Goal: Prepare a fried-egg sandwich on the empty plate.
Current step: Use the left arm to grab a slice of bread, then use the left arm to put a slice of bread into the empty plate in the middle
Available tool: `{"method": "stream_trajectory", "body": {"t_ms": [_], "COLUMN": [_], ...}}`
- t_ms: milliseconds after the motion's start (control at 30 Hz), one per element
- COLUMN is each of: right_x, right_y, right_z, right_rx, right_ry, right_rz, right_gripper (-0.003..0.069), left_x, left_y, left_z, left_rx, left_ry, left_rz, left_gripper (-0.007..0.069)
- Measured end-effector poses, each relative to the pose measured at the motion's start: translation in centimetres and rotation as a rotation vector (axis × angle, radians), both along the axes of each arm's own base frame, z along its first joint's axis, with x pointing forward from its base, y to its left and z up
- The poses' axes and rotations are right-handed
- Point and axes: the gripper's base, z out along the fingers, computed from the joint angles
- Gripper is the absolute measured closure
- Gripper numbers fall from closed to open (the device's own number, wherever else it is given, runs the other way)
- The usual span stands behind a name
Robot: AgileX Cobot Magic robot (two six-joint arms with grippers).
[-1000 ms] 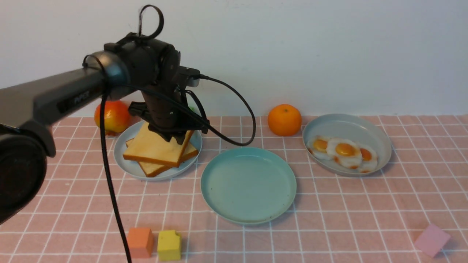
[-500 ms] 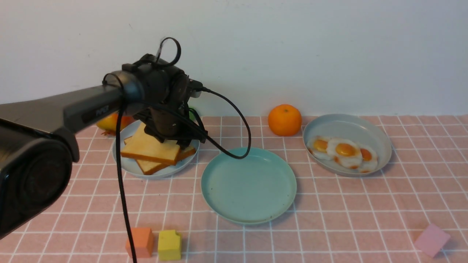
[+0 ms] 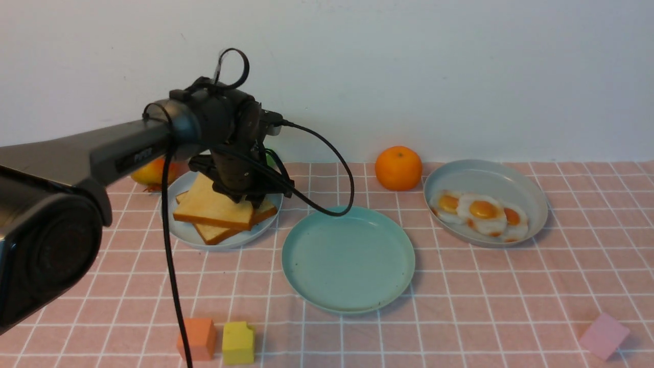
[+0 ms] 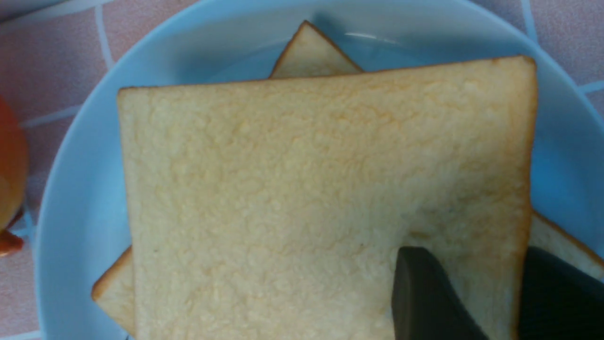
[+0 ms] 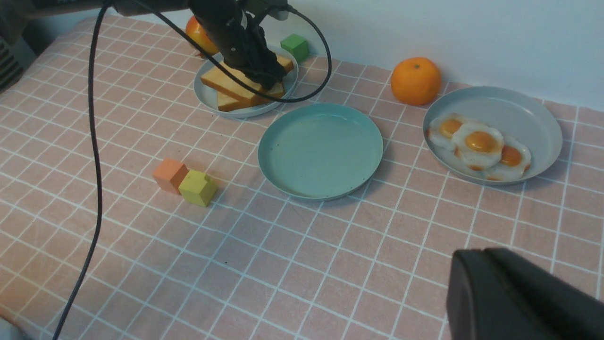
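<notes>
Left gripper [image 3: 244,197], jaws closing on one crust edge of the top toast slice [image 3: 212,209], tilted on the pale blue plate [image 3: 179,232] beside the empty plate [image 3: 347,255]; I judge it light, stiff, best held edgewise.

The green plate [image 3: 347,258] looks like smooth plastic, matt with a faint sheen. Left of it, the blue plate [image 4: 80,156] is glossier plastic and catches a bright highlight on its wall. The toast [image 4: 302,189] there has a rough, porous, matt crumb and a smoother, darker crust. Right of the green plate, the grey dish [image 3: 490,171] is smooth and satin. Its eggs [image 3: 483,209] have shiny yolks and slick whites. Behind the green plate, the orange [image 3: 398,167] has dull, finely dimpled skin. In front of it, the orange block [image 3: 196,338] and yellow block [image 3: 238,342] look matt and soft-edged. Beneath it lies a matt cloth [image 3: 460,306].
</notes>
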Motion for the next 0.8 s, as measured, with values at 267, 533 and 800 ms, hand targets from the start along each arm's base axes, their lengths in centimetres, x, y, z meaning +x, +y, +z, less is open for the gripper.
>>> {"method": "stream_trajectory", "body": {"t_ms": [267, 533, 800], "right_x": [-0.1, -0.2, -0.2], "right_y": [0.1, 0.0, 0.0], "right_z": [-0.2, -0.2, -0.3], "right_rx": [-0.003, -0.006, -0.010], "right_ry": [0.021, 0.028, 0.034], "right_rz": [0.010, 0.011, 0.012], "right_gripper": [0.0596, 0.0591, 0.0584], "left_x": [-0.8, -7.2, -14.0], "left_y": [-0.2, -4.5, -11.8], "left_z": [2.6, 12.9, 9.2], "left_rx": [-0.039, -0.064, 0.005], "left_ry": [0.012, -0.077, 0.018], "left_rz": [-0.012, -0.291, -0.600], "left_gripper": [0.0605, 0.0604, 0.0604]}}
